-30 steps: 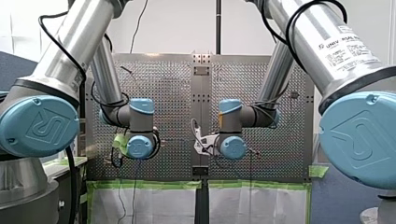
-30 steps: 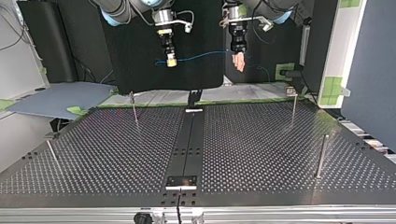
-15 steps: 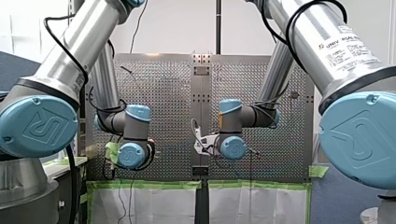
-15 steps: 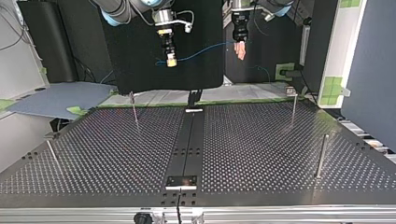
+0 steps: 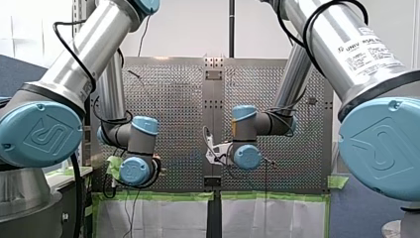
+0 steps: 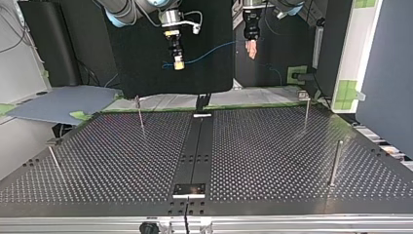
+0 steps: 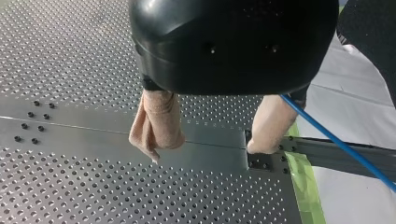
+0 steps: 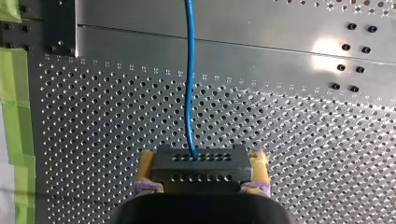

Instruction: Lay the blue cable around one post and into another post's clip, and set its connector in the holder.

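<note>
In the right wrist view my right gripper [image 8: 201,162] is shut on a black connector [image 8: 200,169], its yellow pads on both sides. The blue cable [image 8: 188,84] leaves the connector and runs straight ahead over the perforated table. The top view shows that gripper [image 6: 178,62] high at the back left, with the cable [image 6: 214,51] strung across to my left gripper [image 6: 251,48]. In the left wrist view my left gripper [image 7: 212,140] is open, with nothing between its beige pads [image 7: 156,123]. There the cable [image 7: 336,144] passes along the outer side of one finger.
Thin posts stand on the table in the top view: one at the back left [image 6: 140,113], one at the back right [image 6: 307,113], one at the right [image 6: 335,163]. A black centre strip [image 6: 197,146] ends in a small plate [image 6: 190,189] near the front edge.
My left arm has swung down and left in the front view. In the top view its gripper has moved back from the table and slightly right, drawing back that end of the cable. My right arm has not moved.
</note>
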{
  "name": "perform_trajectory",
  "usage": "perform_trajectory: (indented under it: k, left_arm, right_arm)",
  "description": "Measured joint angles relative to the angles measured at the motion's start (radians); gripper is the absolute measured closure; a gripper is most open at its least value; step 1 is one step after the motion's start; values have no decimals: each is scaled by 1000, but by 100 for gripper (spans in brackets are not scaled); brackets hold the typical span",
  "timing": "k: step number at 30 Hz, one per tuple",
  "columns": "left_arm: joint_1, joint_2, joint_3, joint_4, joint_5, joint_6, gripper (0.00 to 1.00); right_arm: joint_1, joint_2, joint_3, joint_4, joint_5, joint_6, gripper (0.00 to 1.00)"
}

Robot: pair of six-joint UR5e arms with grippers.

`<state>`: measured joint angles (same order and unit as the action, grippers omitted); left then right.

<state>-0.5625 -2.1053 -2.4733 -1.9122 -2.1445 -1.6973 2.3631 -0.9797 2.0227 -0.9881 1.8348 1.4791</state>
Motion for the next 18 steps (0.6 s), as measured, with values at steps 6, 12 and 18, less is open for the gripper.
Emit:
perform_trajectory:
  k: [6,12,18]
  left_arm:
    - [-11,21,29,-29,29,-29,0]
    - [1,70,79,-79,43,-79,0]
    - [18,120,129,-129,12,-129,0]
  right_arm:
    - [-23,-17,-22,23,23,23,100]
    - [-52,-67,-53,74,55,74,100]
    - [-67,-121,-95,129,19,124,100]
